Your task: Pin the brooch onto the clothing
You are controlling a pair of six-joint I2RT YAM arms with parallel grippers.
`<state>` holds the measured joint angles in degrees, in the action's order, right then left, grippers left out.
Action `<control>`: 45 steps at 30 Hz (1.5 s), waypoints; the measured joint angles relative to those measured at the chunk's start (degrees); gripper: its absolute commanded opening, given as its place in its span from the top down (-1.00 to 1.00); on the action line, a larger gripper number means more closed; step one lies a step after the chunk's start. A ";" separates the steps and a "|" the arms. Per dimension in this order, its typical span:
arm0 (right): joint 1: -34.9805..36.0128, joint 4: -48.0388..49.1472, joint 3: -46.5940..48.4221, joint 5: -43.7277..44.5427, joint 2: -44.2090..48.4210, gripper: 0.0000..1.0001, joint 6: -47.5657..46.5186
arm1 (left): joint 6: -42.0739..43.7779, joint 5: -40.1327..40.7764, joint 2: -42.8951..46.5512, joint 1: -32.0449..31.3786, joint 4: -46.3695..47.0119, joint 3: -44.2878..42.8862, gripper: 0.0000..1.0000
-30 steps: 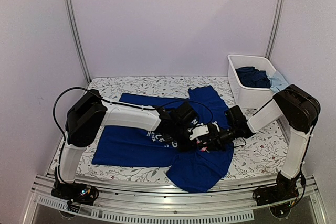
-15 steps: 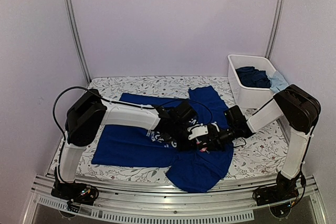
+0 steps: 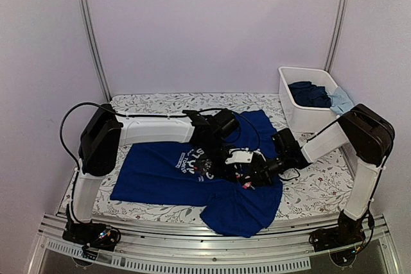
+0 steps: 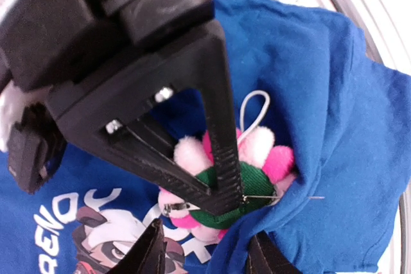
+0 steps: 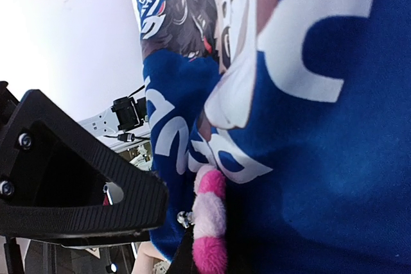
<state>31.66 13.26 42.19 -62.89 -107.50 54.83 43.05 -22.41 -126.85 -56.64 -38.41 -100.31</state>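
Shirt [image 3: 154, 174]: we see its print newly uncovered, the chest bunched into a fold.
Left gripper [image 4: 205, 258]: swung back from a moment ago; jaws apart astride that fold, grip unclear.
Right gripper [image 4: 226, 198]: clamped on brooch [image 4: 273, 155], which is pressed against the fold; pinning looks under way.

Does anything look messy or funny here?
Yes. The shirt isn't lying flat: near its picture it is bunched into a fold around the brooch, and a thin pin pokes out there.
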 measured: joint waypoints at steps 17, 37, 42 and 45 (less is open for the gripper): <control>0.72 0.07 0.28 -2.38 0.09 1.00 -0.26 | 6.58 -7.76 -0.02 -0.33 -11.43 -5.31 0.31; 0.72 -0.44 0.22 -1.75 0.09 1.00 -0.90 | 0.22 -6.51 0.00 -2.08 -4.59 0.87 1.00; 0.63 -0.33 0.07 -0.74 0.20 1.00 -0.63 | -2.56 -4.98 0.00 -2.21 -2.97 1.40 1.00; 0.52 -0.31 -0.66 0.37 0.90 1.00 -0.13 | -4.37 -3.02 0.00 -2.36 -1.42 1.77 1.00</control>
<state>32.18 12.95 41.54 -62.52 -106.61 54.70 38.68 -25.43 -126.85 -59.00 -39.83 -98.54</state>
